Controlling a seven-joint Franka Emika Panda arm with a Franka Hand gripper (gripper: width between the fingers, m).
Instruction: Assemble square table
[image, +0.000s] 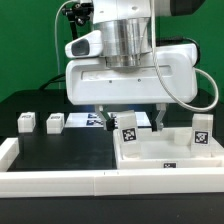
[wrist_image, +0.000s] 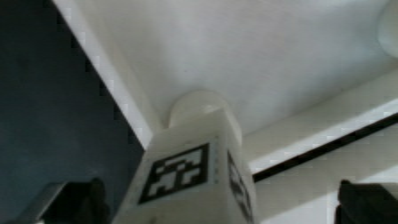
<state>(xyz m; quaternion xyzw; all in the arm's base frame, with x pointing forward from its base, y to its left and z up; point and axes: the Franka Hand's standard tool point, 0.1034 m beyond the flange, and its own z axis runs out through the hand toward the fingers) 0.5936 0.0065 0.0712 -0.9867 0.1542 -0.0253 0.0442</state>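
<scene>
Black tabletop (image: 60, 150), slab (image: 150, 152) beside front rail (image: 60, 181).

A black table surface (image: 50, 150) fills the lower part of the exterior view, matte and dark. A long white rail (image: 60, 182) edges it along the near side, and at the exterior view's left a shorter arm of the rail turns the corner and runs back along that edge. Farther back on the black surface lies the marker board (image: 82, 121), flat, thin and white, with black-and-white tags printed on it; only part of it shows. Behind the table stands a green backdrop (image: 213, 78) across the exterior view, paler toward the left. In the wrist view the black surface appears as a dark, blurred area.
</scene>
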